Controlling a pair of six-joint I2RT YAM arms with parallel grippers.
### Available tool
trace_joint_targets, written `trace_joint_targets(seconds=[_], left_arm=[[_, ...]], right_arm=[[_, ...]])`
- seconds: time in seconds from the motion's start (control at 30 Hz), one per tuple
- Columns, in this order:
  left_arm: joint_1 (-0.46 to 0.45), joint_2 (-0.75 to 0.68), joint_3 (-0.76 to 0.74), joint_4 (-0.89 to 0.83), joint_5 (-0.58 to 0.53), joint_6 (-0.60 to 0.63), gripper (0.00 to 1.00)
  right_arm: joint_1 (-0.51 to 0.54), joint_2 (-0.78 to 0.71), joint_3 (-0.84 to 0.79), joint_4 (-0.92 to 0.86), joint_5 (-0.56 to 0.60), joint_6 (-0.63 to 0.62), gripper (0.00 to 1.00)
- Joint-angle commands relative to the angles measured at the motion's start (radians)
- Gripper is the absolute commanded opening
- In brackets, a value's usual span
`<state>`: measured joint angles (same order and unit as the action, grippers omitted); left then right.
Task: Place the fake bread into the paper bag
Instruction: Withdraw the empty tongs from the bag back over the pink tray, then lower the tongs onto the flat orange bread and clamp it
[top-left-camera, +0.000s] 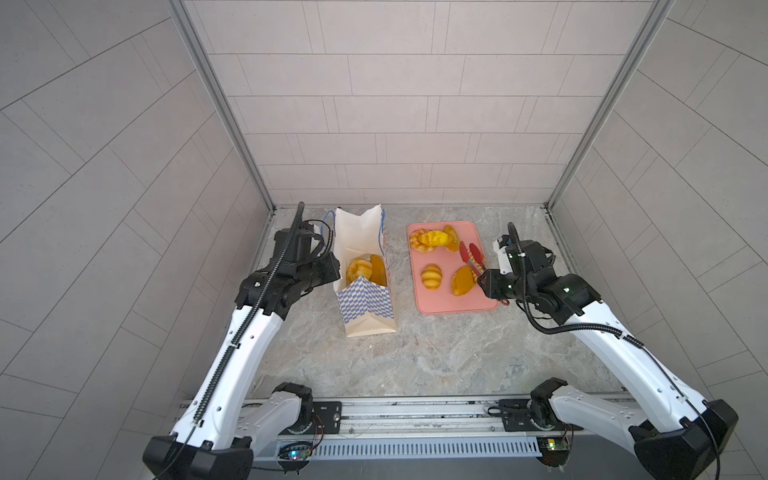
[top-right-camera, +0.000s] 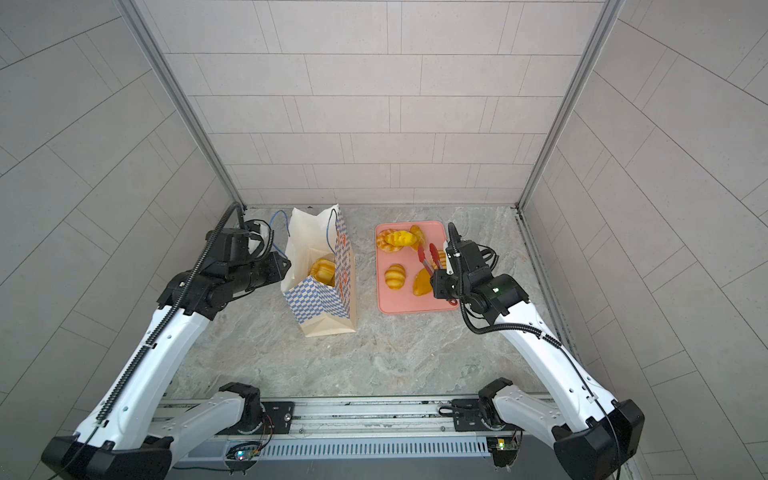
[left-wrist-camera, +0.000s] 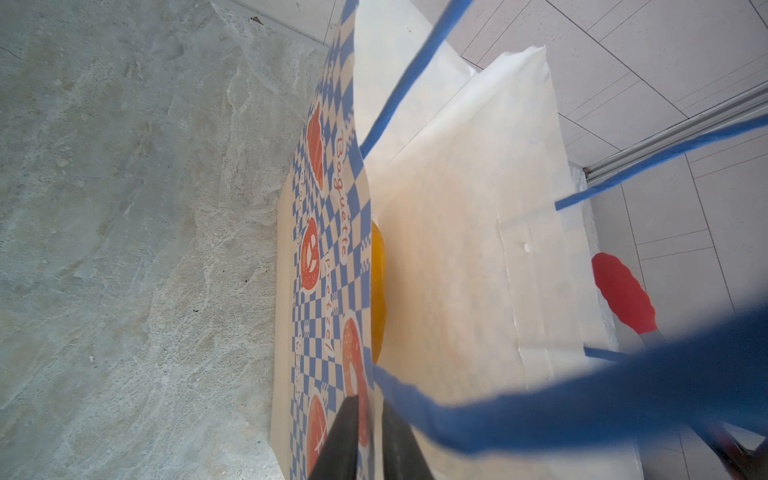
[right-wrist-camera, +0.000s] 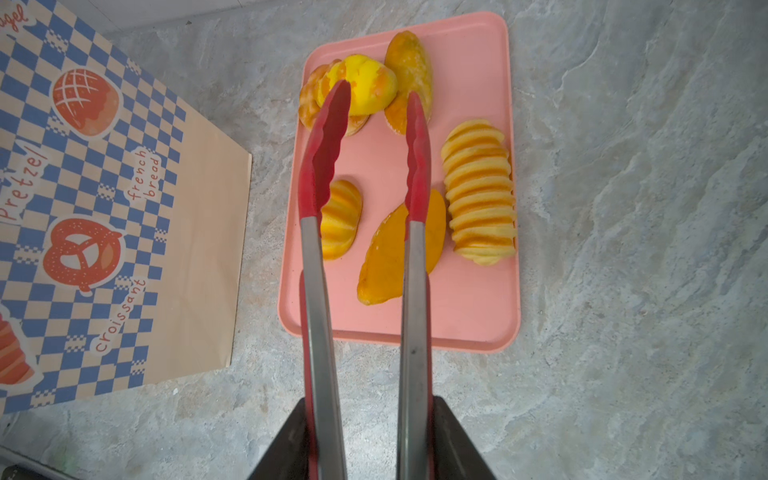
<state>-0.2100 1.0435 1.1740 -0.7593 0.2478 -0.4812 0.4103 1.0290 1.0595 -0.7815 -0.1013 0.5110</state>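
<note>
Paper bag (top-left-camera: 365, 303) upright (left tool (left-wrist-camera: 370, 405) pinching its rim); right tool (right-wrist-camera: 370, 415) clamps tongs (right-wrist-camera: 316, 291)

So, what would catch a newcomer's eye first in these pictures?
Probably the glossy yellow toy breads on the pink tray, right of centre in both top views. Next, the checkered paper bag standing open to its left with more bread inside, and the red-tipped tongs held by the right tool above the tray.

Stone table (top-left-camera: 436, 353): paper bag (top-left-camera: 365, 305), pink tray (top-left-camera: 449, 300)
</note>
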Motion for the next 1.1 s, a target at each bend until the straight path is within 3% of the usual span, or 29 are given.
trace_joint_targets(seconds=[0.0, 0.73, 1.07], left_arm=[[-0.003, 0.002, -0.013, 0.018, 0.009, 0.009, 0.19], [-0.002, 0.001, -0.046, 0.04, 0.015, 0.01, 0.19], [-0.002, 0.0, -0.054, 0.044, 0.015, 0.01, 0.19]], right_arm=[[-0.003, -0.043, -0.015, -0.035, -0.026, 0.047, 0.43], [-0.008, -0.098, -0.161, -0.057, -0.083, 0.124, 0.46], [-0.033, -0.088, -0.166, -0.03, -0.115, 0.141, 0.52]])
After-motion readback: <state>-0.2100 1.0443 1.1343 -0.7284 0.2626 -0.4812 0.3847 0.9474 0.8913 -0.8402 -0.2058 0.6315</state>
